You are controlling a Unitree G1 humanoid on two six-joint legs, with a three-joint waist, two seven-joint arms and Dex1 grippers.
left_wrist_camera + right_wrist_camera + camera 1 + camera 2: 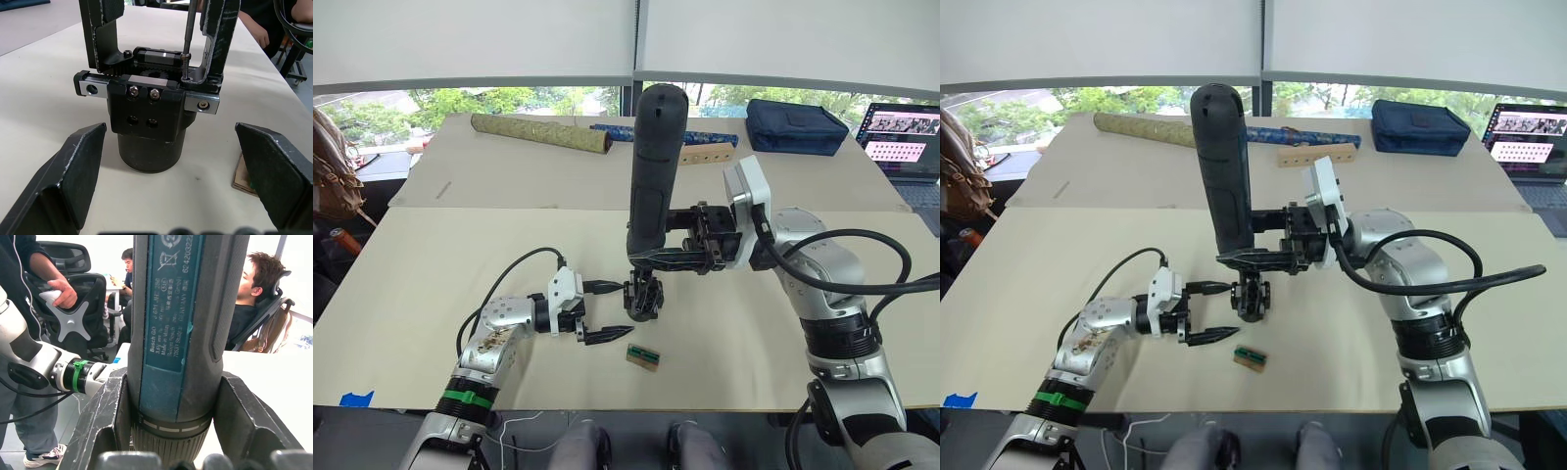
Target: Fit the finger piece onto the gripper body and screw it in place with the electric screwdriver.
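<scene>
- The right gripper [668, 257] is clamped around the long thick black cylindrical electric screwdriver [653, 166], holding it upright near the centre of the beige table [431, 284].
- Its thin metal bit [188, 29] reaches down to a screw on top of the small black blocky gripper body [149, 115], which stands on the table.
- The left gripper [607, 311], at the body's 9 o'clock, is spread wide, holding nothing.
- A small tan-and-green block [642, 356] lies at the body's 6 o'clock.
</scene>
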